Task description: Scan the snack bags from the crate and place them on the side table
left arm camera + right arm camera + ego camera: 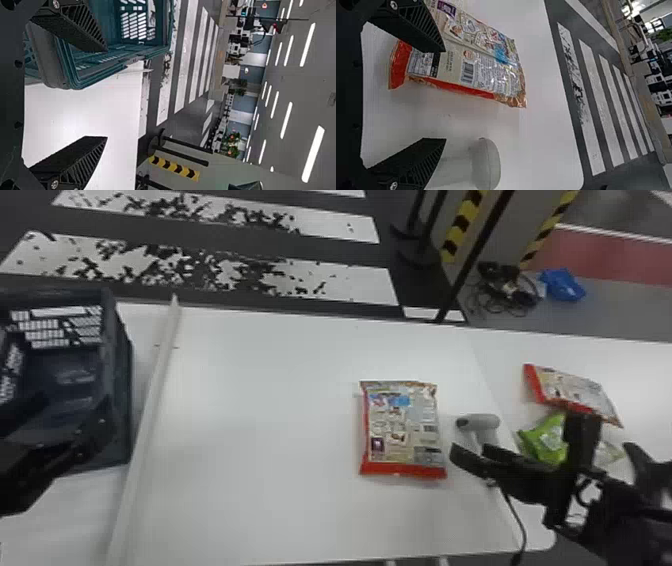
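- Scanning looks to be the step in hand: the red-edged snack bag (402,432) lies flat on the white table (265,415), barcode (468,72) up, with the handheld scanner (479,422) just beside it.
- The right gripper (443,95) is spread and empty; so is the left gripper (106,94), by the crate (126,390).
- Next calls for gripping the snack bag, then moving it to the side table (642,365), near the green bag (545,440).
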